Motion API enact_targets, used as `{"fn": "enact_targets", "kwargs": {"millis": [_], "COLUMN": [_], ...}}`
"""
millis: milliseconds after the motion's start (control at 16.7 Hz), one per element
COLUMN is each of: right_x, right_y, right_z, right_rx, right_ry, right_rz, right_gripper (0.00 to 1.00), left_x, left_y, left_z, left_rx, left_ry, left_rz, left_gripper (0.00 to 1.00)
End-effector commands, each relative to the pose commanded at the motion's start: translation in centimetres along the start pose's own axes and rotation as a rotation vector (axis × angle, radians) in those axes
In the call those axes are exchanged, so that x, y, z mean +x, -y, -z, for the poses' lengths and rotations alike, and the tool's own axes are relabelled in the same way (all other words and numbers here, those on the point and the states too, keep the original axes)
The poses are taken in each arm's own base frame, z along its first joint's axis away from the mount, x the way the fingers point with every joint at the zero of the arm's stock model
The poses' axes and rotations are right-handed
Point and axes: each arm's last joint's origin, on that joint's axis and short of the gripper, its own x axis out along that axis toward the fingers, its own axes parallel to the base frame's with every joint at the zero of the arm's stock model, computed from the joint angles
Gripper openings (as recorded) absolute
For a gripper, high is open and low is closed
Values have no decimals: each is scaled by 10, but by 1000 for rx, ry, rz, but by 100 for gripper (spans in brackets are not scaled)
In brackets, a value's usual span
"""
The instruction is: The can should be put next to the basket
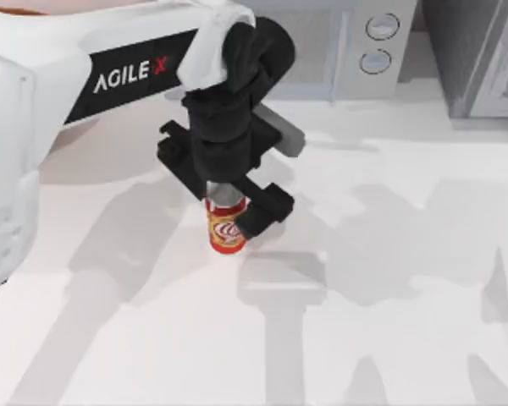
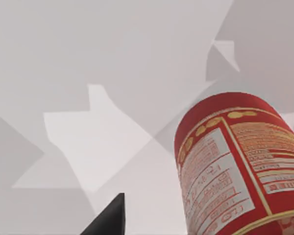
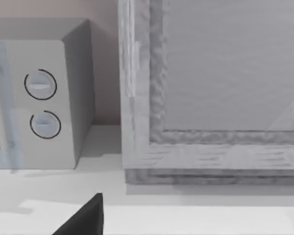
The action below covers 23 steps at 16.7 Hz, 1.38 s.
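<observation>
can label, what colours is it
Red with an orange-yellow middle band on the can; clearest in the top view.

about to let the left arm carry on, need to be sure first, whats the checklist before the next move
1. Left gripper over the can: ok; it comes down from above, fingers either side of the can's top.
2. Grip closed on the can: cannot tell.
3. Can upright on the table: ok in the top view.
4. Basket in sight as the goal: partly; its brown edge shows at the far left of the top view, behind the left arm.
5. Table around the can free: ok.
</observation>
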Motion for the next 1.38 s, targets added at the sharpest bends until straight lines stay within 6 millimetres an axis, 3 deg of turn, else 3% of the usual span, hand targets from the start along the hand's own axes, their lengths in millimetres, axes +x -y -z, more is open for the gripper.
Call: {"fn": "enact_targets", "kwargs": {"millis": [540,1140,1260,1380], "right_x": [0,0,0,0], "right_y": [0,0,0,0], "right_z": [0,0,0,0], "right_rx": [0,0,0,0], "right_ry": [0,0,0,0], "right_rz": [0,0,0,0], "right_gripper": [100,100,100,100], "left_x": [0,-1,-10,-28], "left_y": [0,-1,-14,-42], "left_z": [0,1,8,26], "left_rx": [0,-1,-29,-93], "left_ry": [0,1,-4,-20], "left_rz": [0,0,-10,-27], "left_gripper": [2,0,0,0]}}
